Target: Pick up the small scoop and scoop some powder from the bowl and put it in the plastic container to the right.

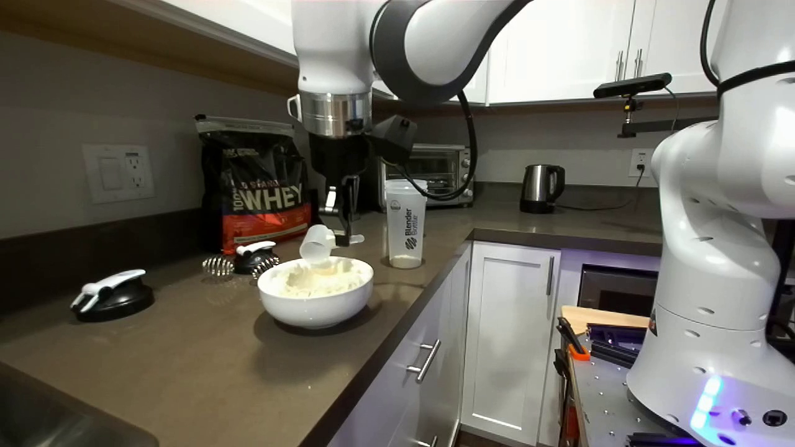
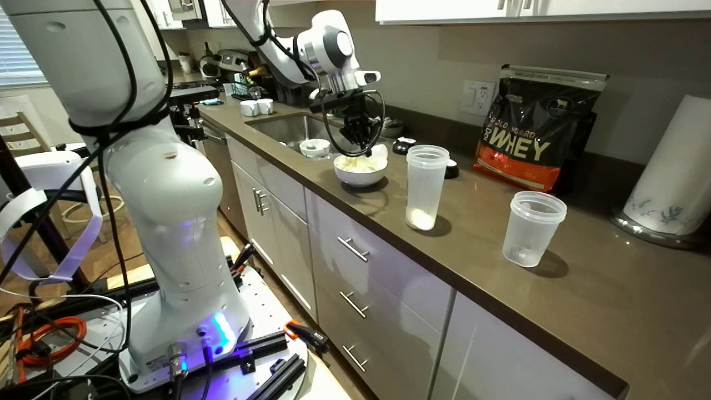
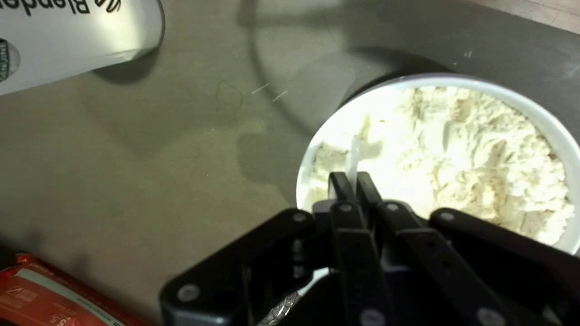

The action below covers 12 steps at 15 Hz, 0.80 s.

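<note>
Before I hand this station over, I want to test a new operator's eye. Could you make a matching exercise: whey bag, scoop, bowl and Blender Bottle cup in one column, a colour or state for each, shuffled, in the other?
Column one
1. whey bag
2. scoop
3. bowl
4. Blender Bottle cup

Column two
A. heaped with pale powder
B. black above, red below
C. powder only at the bottom
D. held in the shut gripper

Right pairs: 1-B; 2-D; 3-A; 4-C

Has a grey wall (image 2: 427,69) along the back edge of the countertop (image 2: 600,300), white drawers (image 2: 383,266) below the front edge. Includes wood-toned floor (image 2: 136,222) and pale blue blinds (image 2: 19,58).
</note>
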{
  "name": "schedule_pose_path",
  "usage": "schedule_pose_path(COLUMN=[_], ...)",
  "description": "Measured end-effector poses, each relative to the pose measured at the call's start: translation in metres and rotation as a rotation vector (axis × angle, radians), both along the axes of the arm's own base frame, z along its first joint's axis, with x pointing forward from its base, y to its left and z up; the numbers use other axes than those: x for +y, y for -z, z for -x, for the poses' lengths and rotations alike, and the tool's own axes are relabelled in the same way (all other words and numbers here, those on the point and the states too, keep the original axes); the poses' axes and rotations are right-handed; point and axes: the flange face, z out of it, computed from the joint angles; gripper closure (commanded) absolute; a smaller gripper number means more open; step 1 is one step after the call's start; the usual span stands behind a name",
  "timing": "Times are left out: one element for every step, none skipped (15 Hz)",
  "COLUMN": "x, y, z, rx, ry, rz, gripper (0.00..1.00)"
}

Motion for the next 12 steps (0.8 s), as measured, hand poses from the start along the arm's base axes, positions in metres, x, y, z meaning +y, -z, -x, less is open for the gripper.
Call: schedule_pose_path(x=[0.001,0.001,0.002,0.002,0.002,0.002,0.003,0.005,0.006,0.008,0.010,0.011], y=[0.000,-0.001,-0.002,-0.003,-0.003,-0.003,-0.002,0.000,0.003,0.005,0.006,0.006], z=[-0.003,-0.008,-0.013,-0.018,-0.023,-0.029,-0.032,-0.033,-0.033,-0.033,-0.032,-0.032], rx=[-0.009,-0.016,-0.025,-0.036,-0.045,-0.052,-0.056,-0.056,-0.053,-0.050,-0.048,-0.047], ry=[0.010,0.017,0.021,0.024,0.026,0.027,0.029,0.028,0.027,0.026,0.025,0.023], rz=[-0.003,-0.006,-0.004,0.001,0.003,0.006,0.007,0.008,0.008,0.008,0.008,0.008], gripper=[0.97,0.97,0.97,0.97,0.97,0.97,0.97,0.97,0.97,0.97,0.97,0.97])
